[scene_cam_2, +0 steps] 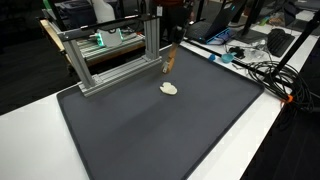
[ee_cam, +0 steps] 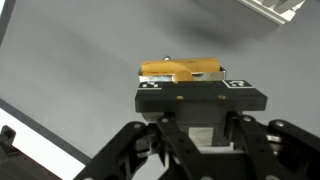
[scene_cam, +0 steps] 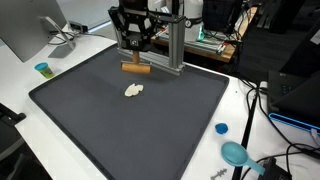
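Observation:
My gripper (scene_cam: 133, 52) hangs over the far edge of the dark grey mat (scene_cam: 100, 130), close to an aluminium frame (scene_cam: 172, 45). It is shut on an orange-tan bar (scene_cam: 136, 68), which sits just under the fingers; the bar is clear of the mat. The same bar (scene_cam_2: 170, 62) shows below the gripper (scene_cam_2: 166, 45) in both exterior views. In the wrist view the bar (ee_cam: 180, 68) pokes out beyond the gripper (ee_cam: 188, 84), whose fingertips are hidden by a black block with two markers (ee_cam: 200, 100). A small white crumpled piece (scene_cam: 134, 91) (scene_cam_2: 170, 88) lies on the mat nearer the middle.
The aluminium frame (scene_cam_2: 110, 60) stands along the mat's far edge. A blue lid (scene_cam: 221, 128), a teal scoop-like item (scene_cam: 235, 153) and a small yellow-green tub with a teal lid (scene_cam: 42, 69) sit on the white table. A monitor (scene_cam: 25, 30) and cables (scene_cam_2: 265, 75) border the table.

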Robot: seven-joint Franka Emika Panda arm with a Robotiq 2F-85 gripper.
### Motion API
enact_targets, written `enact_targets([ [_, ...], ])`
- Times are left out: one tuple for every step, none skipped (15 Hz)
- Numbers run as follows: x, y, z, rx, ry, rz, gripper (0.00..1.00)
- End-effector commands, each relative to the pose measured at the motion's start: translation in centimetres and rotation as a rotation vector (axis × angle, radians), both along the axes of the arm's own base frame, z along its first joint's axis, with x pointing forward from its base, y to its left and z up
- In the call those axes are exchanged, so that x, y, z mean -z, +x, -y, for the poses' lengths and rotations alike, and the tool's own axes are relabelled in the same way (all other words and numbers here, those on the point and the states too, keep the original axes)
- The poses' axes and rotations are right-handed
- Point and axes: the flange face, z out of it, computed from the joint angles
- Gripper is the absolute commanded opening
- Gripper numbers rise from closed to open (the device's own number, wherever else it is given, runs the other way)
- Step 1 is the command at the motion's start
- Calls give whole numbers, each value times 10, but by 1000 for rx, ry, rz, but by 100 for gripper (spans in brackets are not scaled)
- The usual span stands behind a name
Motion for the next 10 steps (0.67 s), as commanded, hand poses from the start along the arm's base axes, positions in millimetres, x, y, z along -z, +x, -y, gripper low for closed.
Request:
enact_targets([
  [1,3,0,-6,1,-4,47],
  [6,3,3,-39,-5,2,22],
  [10,5,0,-106,-25,-5,22],
  [12,7,-3,-175,-49,-26,22],
  [16,8,-6,-220,-54,-49,22],
  [19,9,-9,-263,-58,-84,22],
  [22,10,-12,-315,-51,-100,22],
  [26,12,-14,-362,-38,-120,22],
  [30,14,-17,-414,-14,-135,22],
  [33,16,-18,-465,-7,-153,22],
])
